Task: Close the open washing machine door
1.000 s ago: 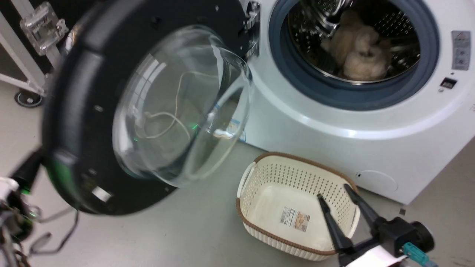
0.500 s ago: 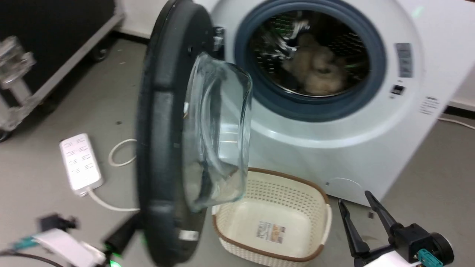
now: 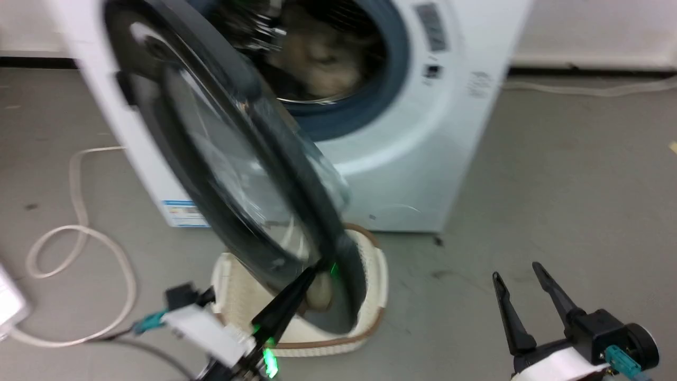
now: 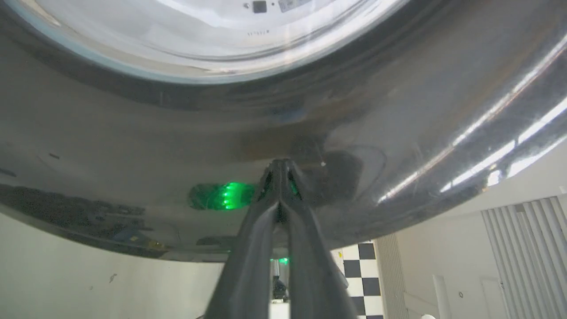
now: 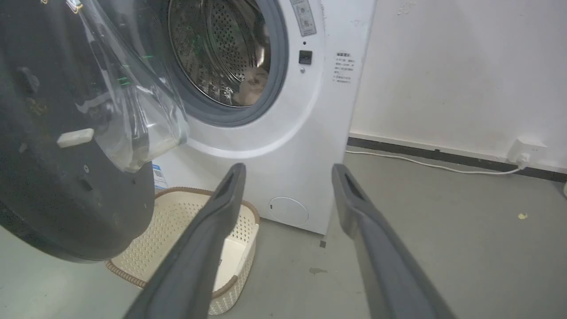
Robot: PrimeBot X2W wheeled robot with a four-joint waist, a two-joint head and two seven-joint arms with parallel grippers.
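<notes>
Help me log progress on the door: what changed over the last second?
The washing machine door swung from wide open partway toward the drum, the shut left pincer pressing its outer face. The head view shifted too. The right pincer stayed open and idle; the basket stayed before the washing machine.

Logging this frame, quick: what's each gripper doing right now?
Left gripper: closed, tips against the door, holding nothing.
Right gripper: open, empty.

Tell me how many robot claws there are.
2. The left gripper, shut, touches the lower edge of the washing machine door; the right gripper, open, hangs above the floor.
</notes>
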